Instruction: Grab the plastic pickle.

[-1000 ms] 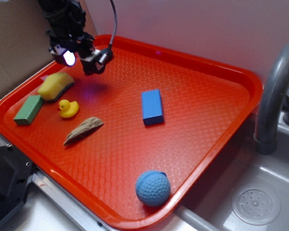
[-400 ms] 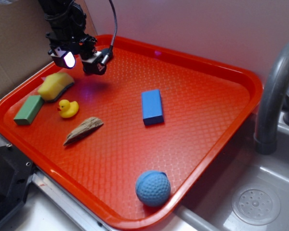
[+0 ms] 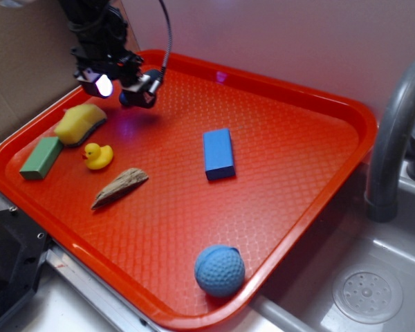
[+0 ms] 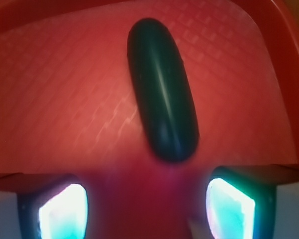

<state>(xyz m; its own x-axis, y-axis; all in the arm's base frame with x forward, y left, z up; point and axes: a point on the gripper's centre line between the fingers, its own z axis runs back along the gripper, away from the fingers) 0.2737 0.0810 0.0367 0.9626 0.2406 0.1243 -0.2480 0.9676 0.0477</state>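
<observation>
Pincer [image 4: 147, 204] open and empty, fingertips [image 4: 60, 209] apart, above the plastic pickle [image 4: 162, 89] lying on the red tray [image 4: 50, 99].

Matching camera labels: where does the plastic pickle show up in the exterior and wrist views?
Exterior: partly visible behind the gripper over the far-left corner of the red tray.
Wrist: the plastic pickle is upper centre, lying on the tray just ahead of the open jaws.
Shared landmark: the red tray's textured floor, seen in both views.
</observation>
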